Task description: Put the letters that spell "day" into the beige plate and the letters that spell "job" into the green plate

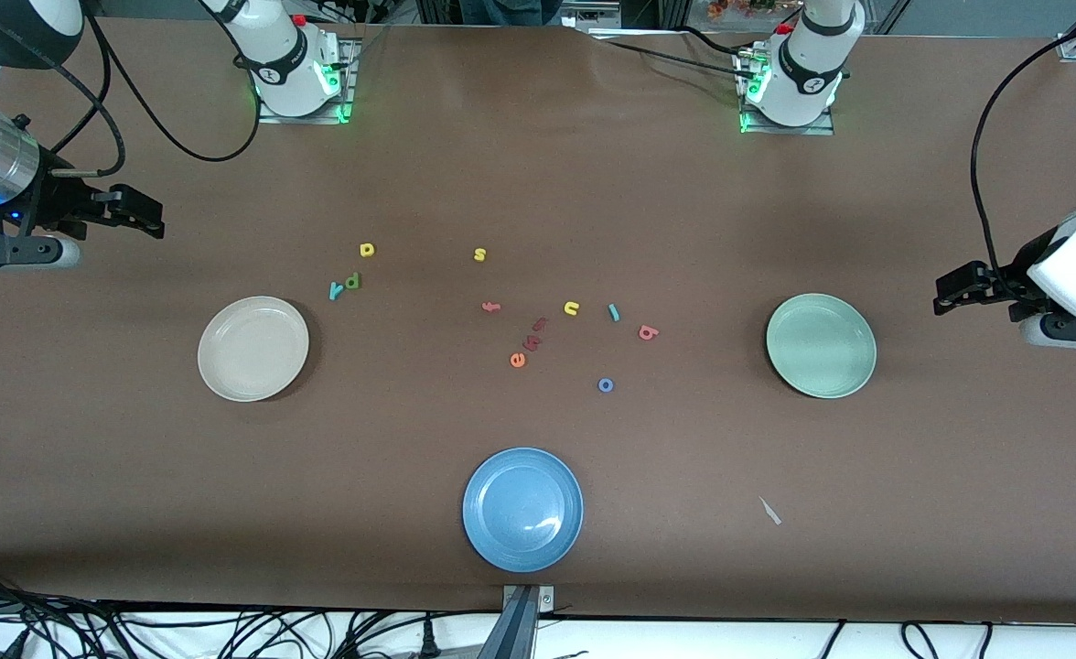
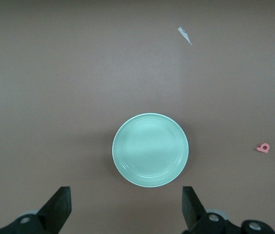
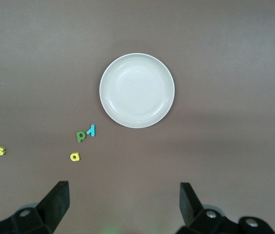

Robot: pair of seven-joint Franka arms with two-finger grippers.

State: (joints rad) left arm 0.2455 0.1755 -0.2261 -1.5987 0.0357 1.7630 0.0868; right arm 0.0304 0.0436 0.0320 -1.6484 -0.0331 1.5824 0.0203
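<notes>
While both arms are waiting wide of the brown bench [image 1: 538, 183], the right gripper [image 1: 140, 212] is hovering with fingers apart at its end. Round cream-beige plate [image 1: 253, 348] is sitting empty; yellow rounded foam letter [image 1: 367, 249], green one [image 1: 352, 281] and teal y [image 1: 336, 291] are lying near it. Teal bar j [image 1: 613, 313], salmon b [image 1: 648, 333] and blue ring o [image 1: 606, 385] are lying toward the empty mint-green plate [image 1: 821, 345]. Left gripper [image 1: 959, 291] is hovering, fingers apart. Foam is probably light, squashy: pinching across edges.

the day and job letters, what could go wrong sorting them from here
1. The green d and teal y lie almost touching, so a pincer closing on one may nudge the other.
2. The yellow s and u match the yellow a in colour, inviting a wrong pick.
3. Both pincers, left and right, wait open at the table's ends.
</notes>
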